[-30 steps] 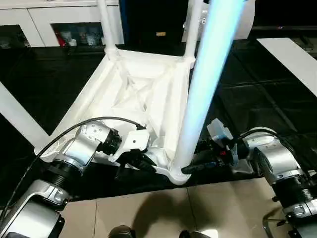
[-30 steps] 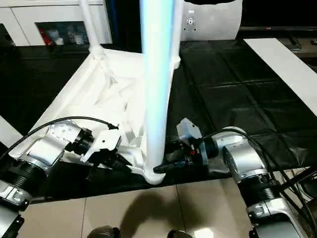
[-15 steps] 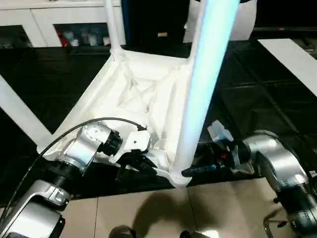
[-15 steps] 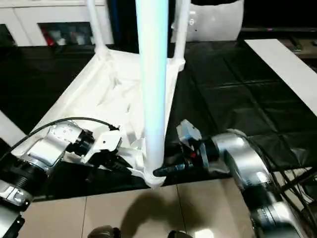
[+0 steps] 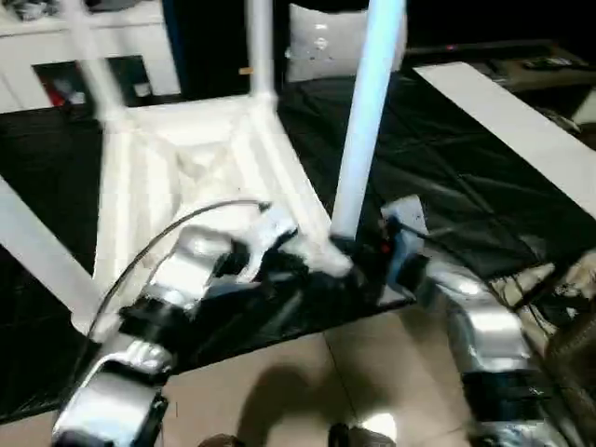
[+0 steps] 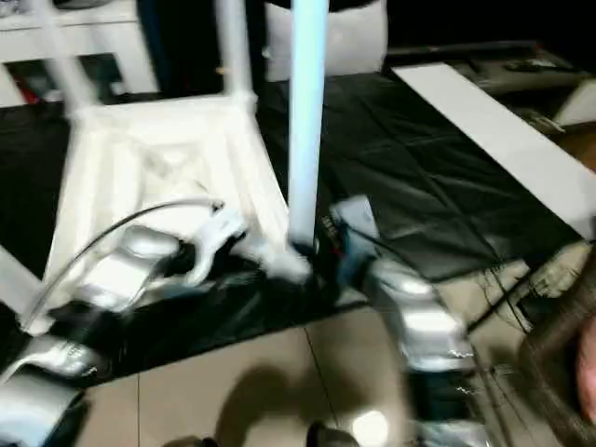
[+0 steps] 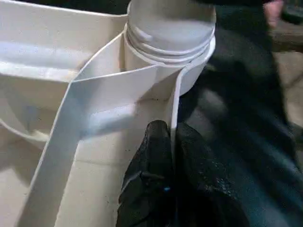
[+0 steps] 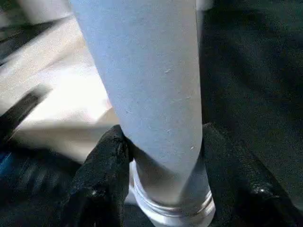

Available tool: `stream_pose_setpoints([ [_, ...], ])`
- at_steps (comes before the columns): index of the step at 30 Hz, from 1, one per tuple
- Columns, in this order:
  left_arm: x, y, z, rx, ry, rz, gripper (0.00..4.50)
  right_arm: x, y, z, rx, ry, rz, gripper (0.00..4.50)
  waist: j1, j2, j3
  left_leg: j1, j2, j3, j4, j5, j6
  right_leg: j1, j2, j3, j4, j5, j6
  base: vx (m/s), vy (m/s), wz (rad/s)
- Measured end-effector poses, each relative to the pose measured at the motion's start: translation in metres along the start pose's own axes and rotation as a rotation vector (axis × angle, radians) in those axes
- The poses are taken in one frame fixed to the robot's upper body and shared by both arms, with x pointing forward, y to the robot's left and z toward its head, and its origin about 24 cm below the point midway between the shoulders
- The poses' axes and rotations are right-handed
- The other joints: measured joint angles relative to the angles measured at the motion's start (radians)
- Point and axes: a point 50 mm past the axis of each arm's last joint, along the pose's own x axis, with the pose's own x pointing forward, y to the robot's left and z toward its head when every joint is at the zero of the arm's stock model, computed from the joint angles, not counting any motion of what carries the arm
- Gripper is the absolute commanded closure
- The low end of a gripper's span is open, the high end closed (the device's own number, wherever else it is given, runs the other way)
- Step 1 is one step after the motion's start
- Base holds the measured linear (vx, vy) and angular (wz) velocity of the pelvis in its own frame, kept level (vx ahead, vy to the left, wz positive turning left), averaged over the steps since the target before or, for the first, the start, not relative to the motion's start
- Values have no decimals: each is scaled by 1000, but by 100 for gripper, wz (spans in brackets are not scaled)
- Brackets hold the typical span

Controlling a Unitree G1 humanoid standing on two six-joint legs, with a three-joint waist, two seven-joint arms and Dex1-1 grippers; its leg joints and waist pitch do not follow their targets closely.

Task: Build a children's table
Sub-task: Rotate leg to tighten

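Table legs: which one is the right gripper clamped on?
The near-corner leg, closest to the robot; the right gripper clasps its base. The other upright legs stand at far corners.

Tiled floor (image 5: pixel 307 391), white cabinets (image 5: pixel 56 56)

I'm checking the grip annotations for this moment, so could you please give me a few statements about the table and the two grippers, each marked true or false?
1. The tabletop lies underside up. True.
2. The left gripper pinches a thin tabletop rib. True.
3. The right gripper is empty. False: its fingers flank the near leg.
4. The near leg lies flat on the floor. False: it stands in a corner socket.
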Motion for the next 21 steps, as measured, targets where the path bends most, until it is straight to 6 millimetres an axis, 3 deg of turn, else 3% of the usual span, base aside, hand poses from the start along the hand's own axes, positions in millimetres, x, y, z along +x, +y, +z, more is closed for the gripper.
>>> stream_pose_setpoints([
  [1, 3, -1, 1, -7, -6, 13, 450, 1, 0, 1, 0, -5, -28, 257, -1, 2, 1, 1, 0, 0, -1, 0, 0, 2, -2, -4, -6, 0, 0, 0, 0, 0],
  [2, 5, -2, 3, -14, -15, 31, 450, 4, 1, 2, 5, -18, -60, 201, -3, 4, 2, 0, 0, 0, -1, 0, 0, 3, -2, -5, -10, 0, 0, 0, 0, 0],
  [3, 7, -3, 4, -13, -18, 40, 450, 4, 2, 2, 6, -31, -66, 187, -4, 4, 3, 0, -1, 0, -1, 0, 0, 3, -3, -5, -11, 0, 0, 0, 0, 0],
  [7, 7, -5, 7, -2, -24, 38, 450, 2, 3, 1, 17, -63, -51, 163, -4, 5, 3, 1, -2, 4, -1, 0, 1, 1, -3, 0, -8, 1, -2, 0, 0, 0],
  [10, 6, -6, 9, 21, -25, 22, 450, -4, -1, 1, -7, -72, -5, 134, 6, 5, 3, 1, -2, 8, -2, 3, 5, -2, -3, 4, 0, 9, -12, 0, 0, 0],
  [15, -9, -5, 2, 126, -24, -69, 450, -23, -10, 4, -129, -51, 210, 79, 18, 3, 4, -2, -1, 8, -5, 0, 10, -6, -3, 5, 12, 36, -10, 15, -20, 1],
  [21, -33, -2, -8, 240, 18, -204, 450, -41, -16, 14, -285, 2, 497, 41, 56, 3, 3, -1, 6, 5, -14, 1, 12, -18, 3, 0, 37, 29, -14, 45, -69, 2],
])
